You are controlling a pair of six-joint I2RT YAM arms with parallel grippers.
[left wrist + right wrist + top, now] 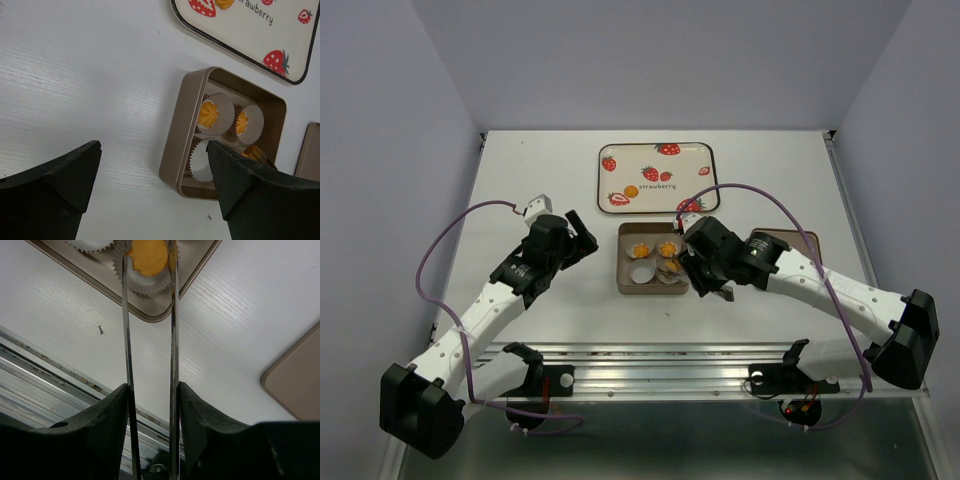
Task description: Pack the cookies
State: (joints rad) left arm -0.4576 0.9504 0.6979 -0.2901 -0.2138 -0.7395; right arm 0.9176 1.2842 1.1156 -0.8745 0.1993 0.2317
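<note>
The right gripper (152,387) was clenched on a pair of thin metal tongs (128,340), with its two fingers pressing the blades from outside. The tips of the tongs stood on either side of one cookie (147,255). This cookie lay in a white paper cup (145,284) in the near right corner of the brown box (172,145) — whether the blades squeezed it or only touched it, I could not tell. Two more cookies (208,114) sat in the two far cups of the same box, and the near left cup (201,162) was empty. The fourth cookie (632,190) lay apart from them on the strawberry tray (717,165), beyond the box. The left gripper (154,150) hung over the white table (520,180) just left of the box — jaws spread wide, grasping nothing. A flat brown panel (800,238) lay on the table to the right of the box.
</note>
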